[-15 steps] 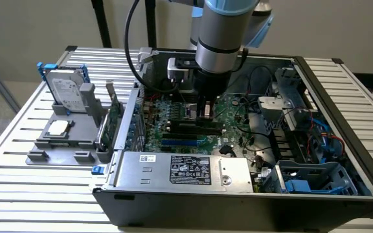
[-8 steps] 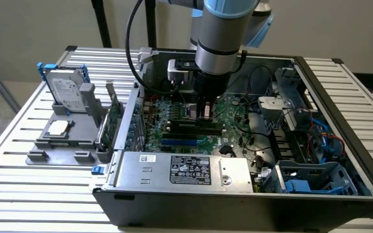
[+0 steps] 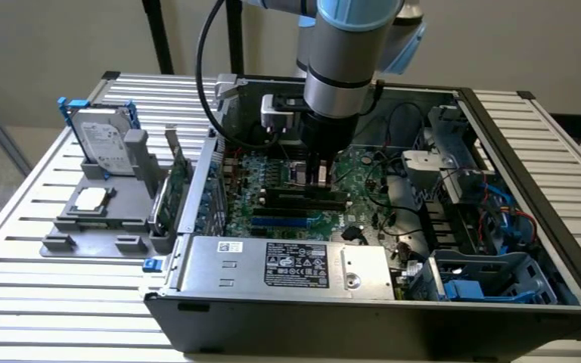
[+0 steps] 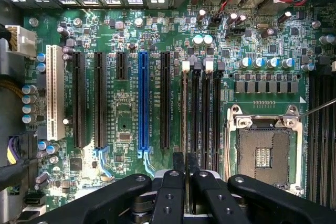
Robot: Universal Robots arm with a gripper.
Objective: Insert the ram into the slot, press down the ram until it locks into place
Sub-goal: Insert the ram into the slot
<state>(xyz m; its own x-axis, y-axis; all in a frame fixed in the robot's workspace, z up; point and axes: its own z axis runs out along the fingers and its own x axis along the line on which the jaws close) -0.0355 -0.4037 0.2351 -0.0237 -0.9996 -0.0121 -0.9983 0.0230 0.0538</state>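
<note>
Here the insertion step seems in hand. The gripper (image 4: 185, 164) is clamped on the memory stick (image 4: 184, 114), seen edge-on between its fingertips. The stick lies in line with a black socket (image 4: 185, 67), the one of four farthest from the silver processor socket (image 4: 262, 153). Whether they touch is unclear. Seating likely calls for straight, even downward pressure.

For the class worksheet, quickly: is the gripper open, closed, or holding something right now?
Gripper: closed on the thin memory stick, which is seen edge-on between its fingers.
</note>
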